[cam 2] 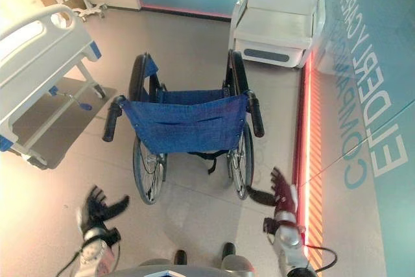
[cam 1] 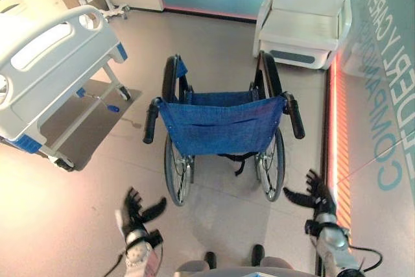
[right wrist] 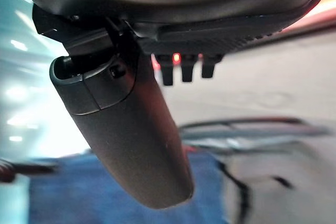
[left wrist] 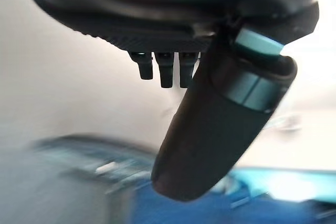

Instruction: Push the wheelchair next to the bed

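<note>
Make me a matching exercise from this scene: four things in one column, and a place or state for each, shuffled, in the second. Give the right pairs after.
Things:
1. wheelchair
2. bed
3. white armchair
4. left hand

Places or states:
A. far side of the room, right of the wheelchair, by the glowing floor strip
B. open, fingers spread, holding nothing, short of the push handle
C. middle of the floor, blue backrest toward the robot
D. on the robot's left, white footboard toward the wheelchair

Pairs: 1-C, 2-D, 3-A, 4-B
</note>
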